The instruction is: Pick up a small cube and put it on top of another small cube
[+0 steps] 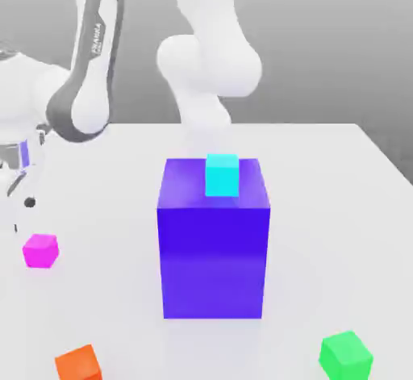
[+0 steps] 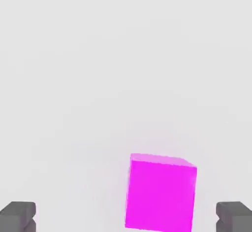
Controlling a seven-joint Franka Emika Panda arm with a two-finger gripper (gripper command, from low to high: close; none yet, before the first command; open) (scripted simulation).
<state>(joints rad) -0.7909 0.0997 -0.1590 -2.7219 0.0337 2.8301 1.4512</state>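
1. The tool (image 2: 126, 217) stands wide open, as far as the hand view tells: its two fingers (image 2: 17, 217) are well apart, with nothing held.
2. Between the lines of those fingers, the hand view shows the magenta cube (image 2: 161, 194), touching neither finger. It sits closer to one finger than to the other, and one broad face and a thin strip of a second, paler one can be seen.
3. The exterior view gives the height: the tool hangs above the worktop (image 1: 314, 233) at that view's left edge, above the magenta cube, which rests on the worktop with a gap between the two.
4. The white arm (image 1: 85, 72) comes down from the top of the exterior view, its dark-rimmed joint above the magenta cube's area. A further set of pale, rounded links (image 1: 211, 64) rises behind the block; how they join the rest I cannot tell.
5. In the exterior view, the large blue-violet block (image 1: 213, 261) stands upright near the middle of the worktop, well apart from the magenta cube. A small cyan cube (image 1: 222, 175) rests on its top.
6. Nearest that camera, an orange cube (image 1: 79, 364) lies toward the exterior view's left and a green cube (image 1: 346, 357) toward its right, both turned at an angle.
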